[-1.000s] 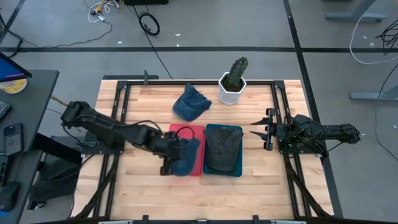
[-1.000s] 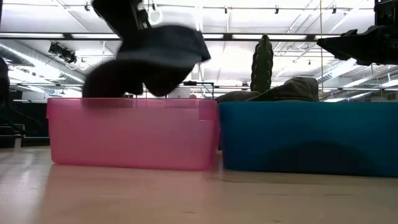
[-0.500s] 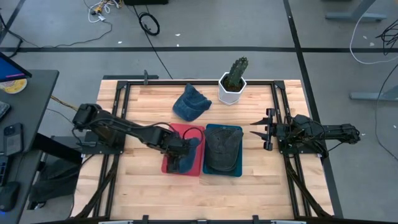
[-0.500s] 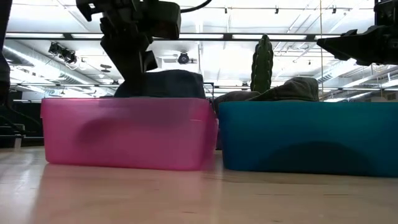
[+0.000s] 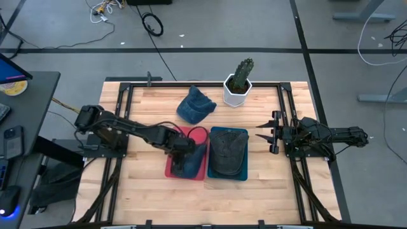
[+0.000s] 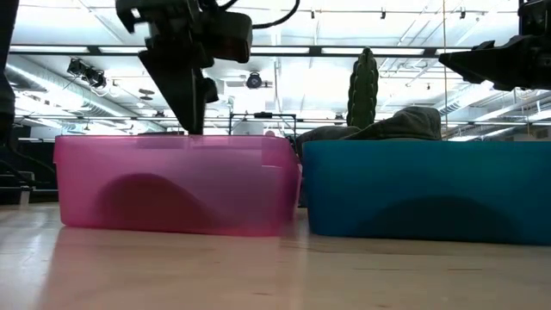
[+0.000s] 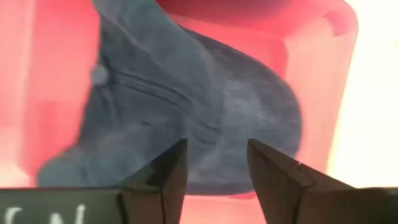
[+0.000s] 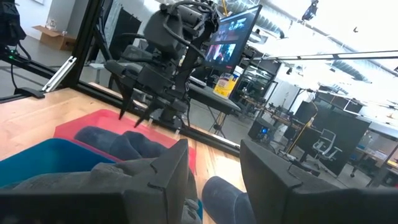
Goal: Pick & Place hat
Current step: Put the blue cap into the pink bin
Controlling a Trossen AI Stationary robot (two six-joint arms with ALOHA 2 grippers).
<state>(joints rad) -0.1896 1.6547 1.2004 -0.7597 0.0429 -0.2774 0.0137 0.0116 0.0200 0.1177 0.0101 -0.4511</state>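
Our left gripper [image 7: 214, 171] hangs over the pink bin [image 5: 174, 135], jaws spread, blue hat [image 7: 186, 118] lying loose inside it, apparently dropped there. Right gripper [image 5: 266, 133], beside the teal bin [image 5: 227, 131], jaws apart, holding nothing.

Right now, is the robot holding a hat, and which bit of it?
No, nothing is held. The left gripper is open above the blue hat, which lies in the pink bin. The right gripper waits open and empty at the table's right side.
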